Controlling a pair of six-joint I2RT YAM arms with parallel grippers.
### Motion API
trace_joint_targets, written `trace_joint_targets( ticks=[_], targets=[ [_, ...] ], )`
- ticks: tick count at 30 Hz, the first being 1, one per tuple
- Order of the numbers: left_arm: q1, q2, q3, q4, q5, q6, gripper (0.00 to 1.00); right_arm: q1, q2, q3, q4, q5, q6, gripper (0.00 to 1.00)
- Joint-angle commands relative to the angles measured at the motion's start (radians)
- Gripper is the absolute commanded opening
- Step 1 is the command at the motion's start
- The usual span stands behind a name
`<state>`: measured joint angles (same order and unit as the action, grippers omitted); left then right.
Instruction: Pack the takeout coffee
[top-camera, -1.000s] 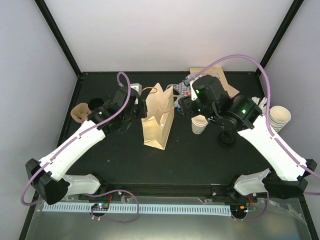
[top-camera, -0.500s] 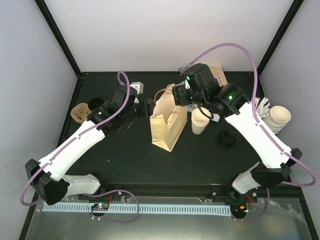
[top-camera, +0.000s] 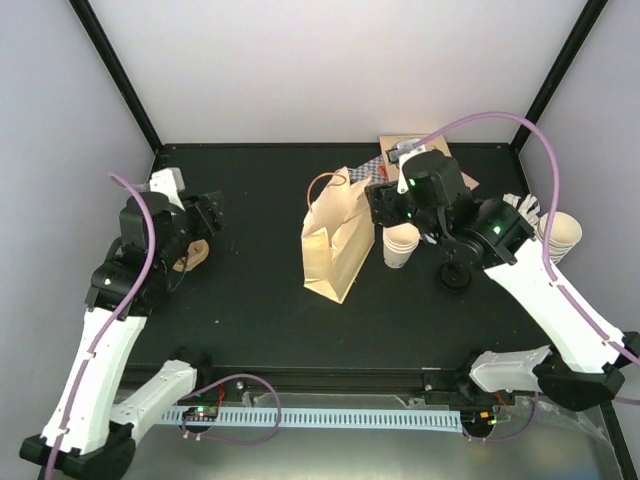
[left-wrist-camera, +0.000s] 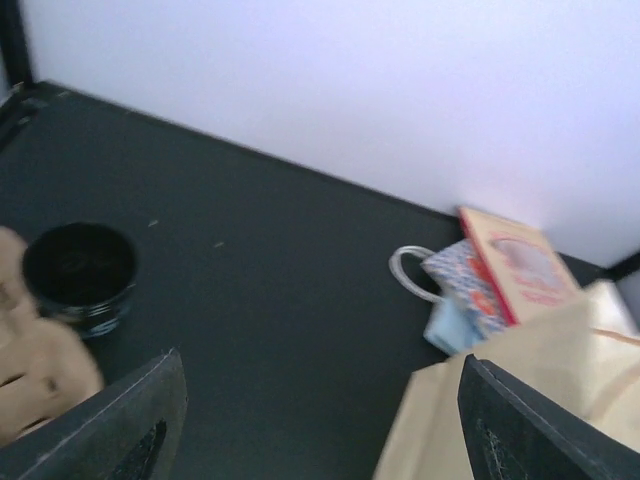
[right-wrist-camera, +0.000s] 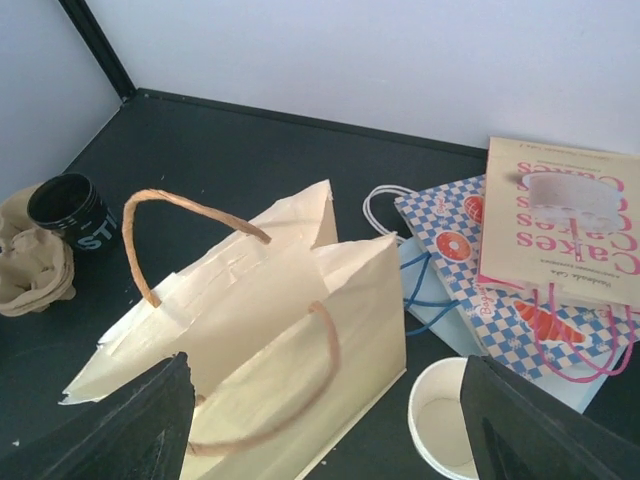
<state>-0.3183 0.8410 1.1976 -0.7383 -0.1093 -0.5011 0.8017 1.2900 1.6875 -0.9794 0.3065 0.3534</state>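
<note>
The takeout coffee does not show in any view. A tan paper bag (top-camera: 330, 240) with twisted handles stands mid-table, its top open (right-wrist-camera: 270, 310); I cannot see inside it. My left gripper (top-camera: 207, 212) hangs open well left of the bag, nothing between its fingers (left-wrist-camera: 340, 440); the bag's edge (left-wrist-camera: 520, 400) shows at the right of that wrist view. My right gripper (top-camera: 380, 205) is open just above the bag's right side (right-wrist-camera: 330, 440), with the bag below it and free of the fingers.
A stack of lidless cream cups (top-camera: 400, 245) stands right of the bag, its open mouth (right-wrist-camera: 450, 420) near my right finger. A black lid (top-camera: 455, 277), more cups (top-camera: 558, 235), flat printed bags (right-wrist-camera: 560, 225), a black cup (right-wrist-camera: 70, 212) and a brown carrier (top-camera: 190, 250) lie around.
My left gripper let go of the bag's left edge, opened and swung far left. The bag shifted a little right. My right gripper opened wider and drew back over the bag's right side.
</note>
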Motion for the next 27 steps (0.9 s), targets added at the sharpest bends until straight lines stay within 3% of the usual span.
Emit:
trace_joint_targets(
  ticks=[1, 9, 22, 27],
  targets=[
    [0.167, 0.034, -0.073, -0.081, 0.09, 0.044, 0.77, -0.004, -0.073, -0.082, 0.091, 0.086, -0.034, 0.75],
    [0.417, 0.108, -0.188, -0.006, 0.183, 0.041, 0.79, -0.004, -0.234, -0.334, 0.174, 0.182, -0.068, 0.76],
    [0.432, 0.349, -0.148, 0.062, 0.001, 0.21, 0.86, -0.005, -0.416, -0.545, 0.239, 0.037, -0.007, 0.76],
    [0.433, 0.519, -0.043, -0.048, -0.083, 0.24, 0.82, -0.005, -0.468, -0.555, 0.221, 0.03, -0.02, 0.77]
  ],
)
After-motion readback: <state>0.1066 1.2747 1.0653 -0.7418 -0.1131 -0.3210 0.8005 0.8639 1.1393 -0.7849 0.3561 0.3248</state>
